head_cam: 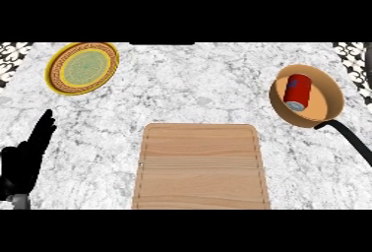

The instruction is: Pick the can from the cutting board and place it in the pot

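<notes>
Marble in white and grey veining is covering the counter [189, 83] and is filling most of the head view. Lying inside the pot [325, 101] at the upper right is the red can [296, 91], which is resting on its side on the pot's pale orange floor, its silver end facing the lower edge of the view and its length running roughly up and down the picture. The can is sitting towards the left part of the pot's floor, and the brown wall is ringing it all round. The pot's black handle [354, 141] is reaching away from the lower right of the rim and is slanting down towards the right edge of the view.

The wooden cutting board [200, 167] is lying flat at the lower centre, well apart from the pot, its long sides running up the view and its grain running across. A round plate [82, 67] with a yellow patterned rim and a green centre is sitting at the upper left of the counter, well apart from both board and pot.

The robot's left hand [25, 157] is resting at the left edge of the view, black, open, its fingers held straight and pointing up the picture, holding nothing and touching none of the things named.
</notes>
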Available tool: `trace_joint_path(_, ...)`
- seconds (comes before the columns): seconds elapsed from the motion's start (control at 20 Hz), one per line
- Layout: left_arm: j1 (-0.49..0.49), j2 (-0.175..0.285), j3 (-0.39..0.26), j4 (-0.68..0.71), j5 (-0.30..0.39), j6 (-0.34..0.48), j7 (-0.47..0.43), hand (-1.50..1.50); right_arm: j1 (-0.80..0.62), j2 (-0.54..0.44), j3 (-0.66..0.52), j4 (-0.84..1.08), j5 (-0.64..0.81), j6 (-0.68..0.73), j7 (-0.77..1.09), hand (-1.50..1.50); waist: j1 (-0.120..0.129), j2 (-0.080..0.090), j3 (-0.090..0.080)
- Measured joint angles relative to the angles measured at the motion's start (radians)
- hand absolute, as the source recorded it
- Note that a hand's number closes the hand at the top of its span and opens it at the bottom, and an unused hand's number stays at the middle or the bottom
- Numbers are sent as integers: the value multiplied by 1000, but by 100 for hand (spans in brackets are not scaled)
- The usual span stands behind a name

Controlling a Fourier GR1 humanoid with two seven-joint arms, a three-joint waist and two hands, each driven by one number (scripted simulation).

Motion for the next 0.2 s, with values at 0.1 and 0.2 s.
trace_joint_path(0.1,-1,1,8,-10,-4,3,11,0,62,25,2,-85,-27,10,0,-150,-8,-3,0)
trace_joint_path(0.2,14,4,18,-25,0,-2,14,0,128,52,14,-189,-46,17,18,-150,-15,-6,-1)
